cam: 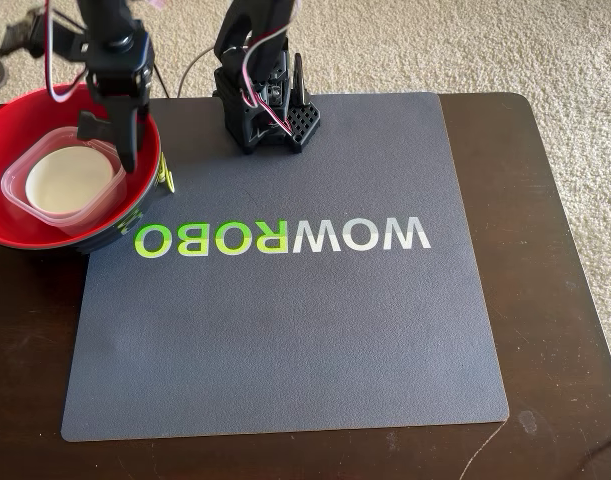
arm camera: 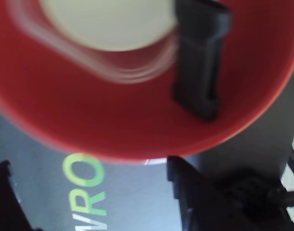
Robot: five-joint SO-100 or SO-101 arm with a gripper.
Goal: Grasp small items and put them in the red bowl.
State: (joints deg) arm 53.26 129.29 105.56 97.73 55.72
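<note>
A black two-finger gripper (cam: 120, 125) hovers over the large glossy red bowl (cam: 5, 135), jaws apart and empty. Inside lie a clear square plastic tub (cam: 20, 180), a small round white bowl (cam: 68, 180) and, blurred, seemingly a black plastic buckle piece (arm camera: 200, 62). Next: move the empty gripper away from the bowl, over the mat

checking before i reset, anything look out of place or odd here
Mostly tidy: the clear tub holding the white bowl and the black buckle piece lie inside the red bowl. No real oddity: a yellow-green marking shows on the bowl's dark outer side in the fixed view.
</note>
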